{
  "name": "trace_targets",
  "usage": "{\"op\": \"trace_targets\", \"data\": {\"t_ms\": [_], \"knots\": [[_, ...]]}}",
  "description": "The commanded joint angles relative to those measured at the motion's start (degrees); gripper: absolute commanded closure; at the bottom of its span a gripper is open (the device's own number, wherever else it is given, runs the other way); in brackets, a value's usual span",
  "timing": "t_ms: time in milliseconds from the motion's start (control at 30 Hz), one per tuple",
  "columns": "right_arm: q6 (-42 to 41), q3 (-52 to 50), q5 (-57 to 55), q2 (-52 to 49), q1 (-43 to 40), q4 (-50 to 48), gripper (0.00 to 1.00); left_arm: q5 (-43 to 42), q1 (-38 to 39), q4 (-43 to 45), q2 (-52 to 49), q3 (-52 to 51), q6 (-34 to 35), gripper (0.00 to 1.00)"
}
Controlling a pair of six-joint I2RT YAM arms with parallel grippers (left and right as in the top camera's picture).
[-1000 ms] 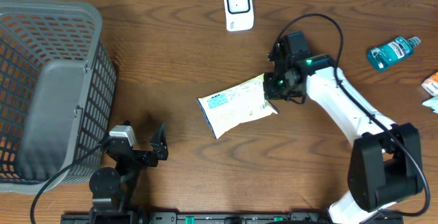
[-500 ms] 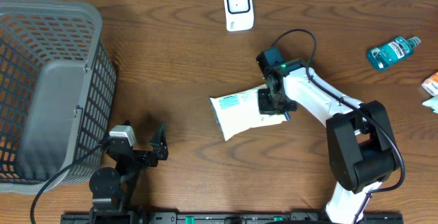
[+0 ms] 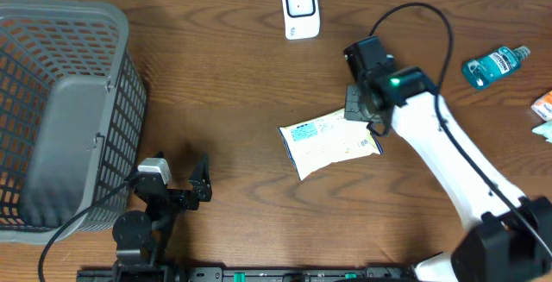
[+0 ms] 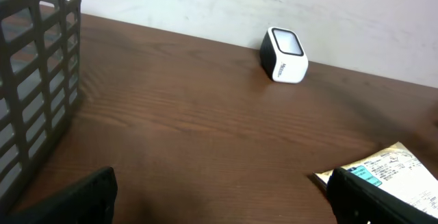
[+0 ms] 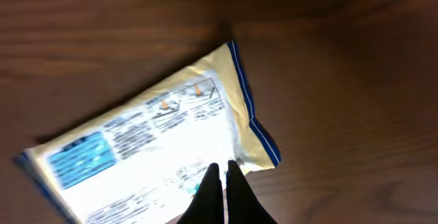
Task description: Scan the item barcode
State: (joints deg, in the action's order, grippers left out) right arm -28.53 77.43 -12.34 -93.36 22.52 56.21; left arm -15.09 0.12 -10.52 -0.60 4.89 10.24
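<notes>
Table [image 3: 224, 84]: dark brown wood, visible grain, smooth, low sheen.
Basket [image 3: 60, 23], far left: grey plastic lattice, matt.
Scanner [image 3: 301, 9], far edge: glossy white plastic, black rear shell.
Packet [image 3: 328, 142]: printed plastic film, slick, creased, catching glare.
Bottle [image 3: 493, 63], right: translucent teal plastic.
My right arm [image 3: 448, 153]: smooth white shell, matt black joints.
My right gripper [image 5: 222, 176]: matt black.

Small print on the white packet [image 3: 330, 142], none legible
</notes>
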Motion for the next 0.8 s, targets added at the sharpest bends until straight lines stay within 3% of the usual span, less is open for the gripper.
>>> {"op": "trace_targets", "data": {"t_ms": [0, 200, 400, 767], "knots": [[-1.2, -2.6, 0.4, -1.5, 0.0, -0.4, 0.99, -0.7, 0.1, -1.0, 0.4, -1.2, -0.6, 0.02], [-1.5, -12.0, 0.7, -6.7, -0.2, -6.5, 0.99, -0.7, 0.1, -1.0, 0.4, -1.2, -0.6, 0.02], [-2.3, -13.6, 0.9, -10.5, -0.2, -6.1, 0.99, -0.7, 0.1, -1.0, 0.4, -1.2, -0.6, 0.02], [-2.3, 1.1, -1.9, -5.7, -0.3, 0.4, 0.99, -0.7, 0.1, -1.0, 0.4, -1.2, -0.6, 0.02]]}}
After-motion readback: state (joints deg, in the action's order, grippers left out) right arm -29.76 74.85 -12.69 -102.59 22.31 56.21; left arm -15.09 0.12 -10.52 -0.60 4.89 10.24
